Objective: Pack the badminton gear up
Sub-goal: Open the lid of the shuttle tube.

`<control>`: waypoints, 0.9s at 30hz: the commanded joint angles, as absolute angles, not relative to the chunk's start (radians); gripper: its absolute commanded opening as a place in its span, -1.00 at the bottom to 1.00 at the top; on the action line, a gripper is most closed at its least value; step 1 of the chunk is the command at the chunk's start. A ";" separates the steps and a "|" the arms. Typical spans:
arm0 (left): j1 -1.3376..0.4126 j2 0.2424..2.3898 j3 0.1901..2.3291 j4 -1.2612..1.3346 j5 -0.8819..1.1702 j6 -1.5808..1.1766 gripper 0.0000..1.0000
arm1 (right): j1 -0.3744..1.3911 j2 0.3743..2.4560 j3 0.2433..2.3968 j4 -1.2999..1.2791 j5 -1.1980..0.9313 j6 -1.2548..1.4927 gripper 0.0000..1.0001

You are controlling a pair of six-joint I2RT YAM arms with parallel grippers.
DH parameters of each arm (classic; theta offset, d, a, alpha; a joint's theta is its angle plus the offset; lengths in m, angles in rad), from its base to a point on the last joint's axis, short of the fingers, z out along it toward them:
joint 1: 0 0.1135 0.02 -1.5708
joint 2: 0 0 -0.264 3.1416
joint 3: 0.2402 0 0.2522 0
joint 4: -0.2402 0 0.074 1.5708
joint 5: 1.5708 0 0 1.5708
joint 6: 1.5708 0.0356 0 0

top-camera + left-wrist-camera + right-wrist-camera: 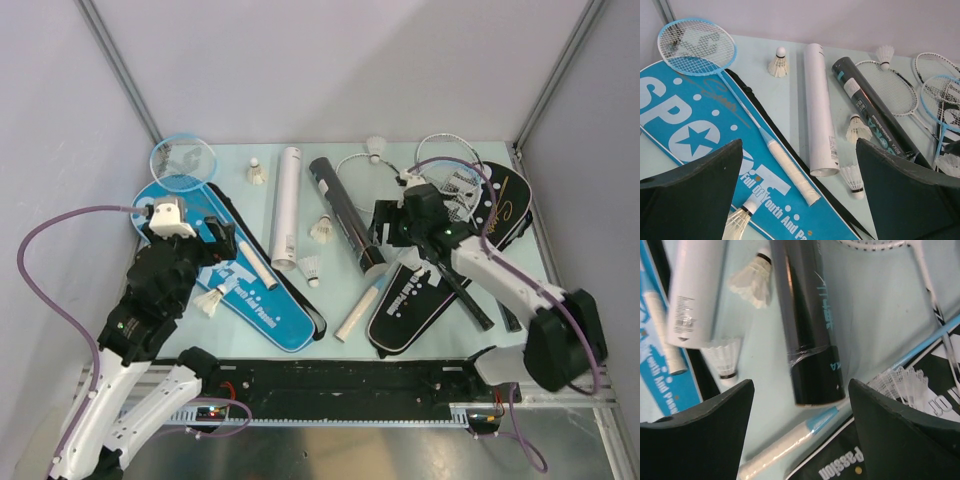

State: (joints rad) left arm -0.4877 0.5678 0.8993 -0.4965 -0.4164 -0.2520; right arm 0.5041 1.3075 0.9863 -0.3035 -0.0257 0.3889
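Right wrist, black tube [805, 315] before right claw [800, 385]

Table [232, 158] w/ rackets [255, 268], tubes [287, 205], shuttles [258, 174], covers [270, 310]

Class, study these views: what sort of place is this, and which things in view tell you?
Probably a robot test cell, not a sports hall: plain walls and a metal corner post box in the table, and the left arm and right arm are mounted along its near edge.
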 commanded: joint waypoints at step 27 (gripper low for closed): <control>-0.483 0.588 0.892 -0.474 -0.401 -0.255 0.97 | 0.509 1.986 1.362 -0.276 -0.096 0.176 0.84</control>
State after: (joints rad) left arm -0.4877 0.5842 0.8974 -0.4965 -0.4122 -0.2535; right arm 0.4934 1.9476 1.3140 -0.2714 -0.1364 0.2230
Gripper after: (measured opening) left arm 0.985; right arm 0.922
